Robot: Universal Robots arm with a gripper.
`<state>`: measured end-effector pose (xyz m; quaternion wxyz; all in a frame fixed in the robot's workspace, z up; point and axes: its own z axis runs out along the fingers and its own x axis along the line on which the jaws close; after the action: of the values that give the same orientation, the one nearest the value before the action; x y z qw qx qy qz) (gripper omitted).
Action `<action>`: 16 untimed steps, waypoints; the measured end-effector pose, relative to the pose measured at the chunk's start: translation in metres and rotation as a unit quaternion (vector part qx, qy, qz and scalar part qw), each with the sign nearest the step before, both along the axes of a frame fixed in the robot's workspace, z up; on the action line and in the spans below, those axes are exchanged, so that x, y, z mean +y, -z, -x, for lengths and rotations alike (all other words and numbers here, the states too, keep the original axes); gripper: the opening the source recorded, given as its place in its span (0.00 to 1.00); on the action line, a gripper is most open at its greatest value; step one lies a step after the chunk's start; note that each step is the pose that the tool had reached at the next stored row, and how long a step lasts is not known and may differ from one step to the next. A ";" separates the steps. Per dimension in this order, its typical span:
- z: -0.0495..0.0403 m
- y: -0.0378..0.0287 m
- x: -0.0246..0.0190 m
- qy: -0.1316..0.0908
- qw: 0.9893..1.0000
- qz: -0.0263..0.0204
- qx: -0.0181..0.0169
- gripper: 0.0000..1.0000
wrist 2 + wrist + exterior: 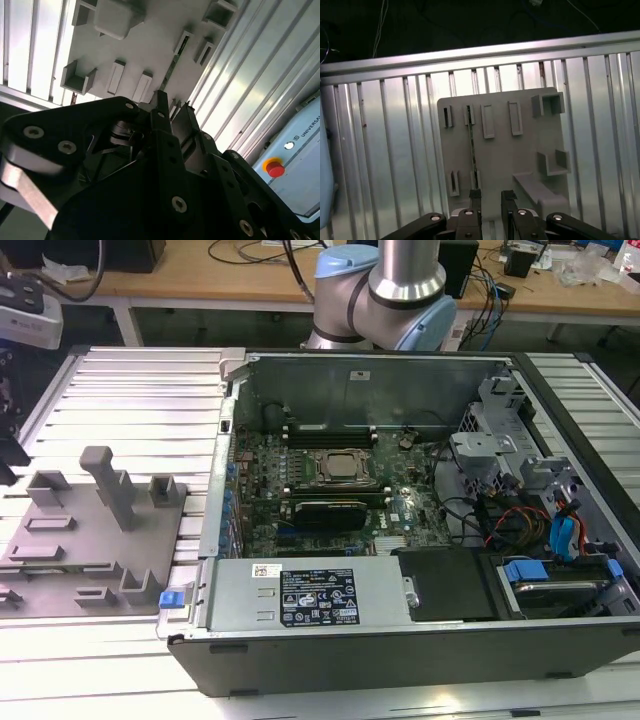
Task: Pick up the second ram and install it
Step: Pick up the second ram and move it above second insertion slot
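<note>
The arm shows in the exterior view as a blue-capped joint and a silver tube at the far side of the scene, near the middle, with the tube running up out of frame. The gripper is black, two-fingered and directed downward. Its fingers stand parallel and apart, a plain gap between the tips. In the second wrist view the gripper shows bolted linkage arms splaying out behind the tips.

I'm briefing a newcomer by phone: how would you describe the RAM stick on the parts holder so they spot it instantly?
Find the grey plate lying on the ribbed metal table. Among its small slotted holders, the ram stick stands on edge, bridging two of them. It is the one long, thin, greenish strip; everything around it is grey.
</note>
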<state>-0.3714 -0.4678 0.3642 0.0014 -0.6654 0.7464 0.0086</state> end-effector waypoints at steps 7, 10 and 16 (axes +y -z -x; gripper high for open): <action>0.0000 0.0076 -0.0003 -0.006 1.000 0.000 0.000 0.30; 0.0000 0.0100 -0.0003 -0.008 1.000 0.000 0.000 0.30; 0.0006 0.0189 -0.0008 -0.014 1.000 0.000 0.000 0.30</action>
<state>-0.3720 -0.4686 0.3453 0.0012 -0.6757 0.7371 0.0086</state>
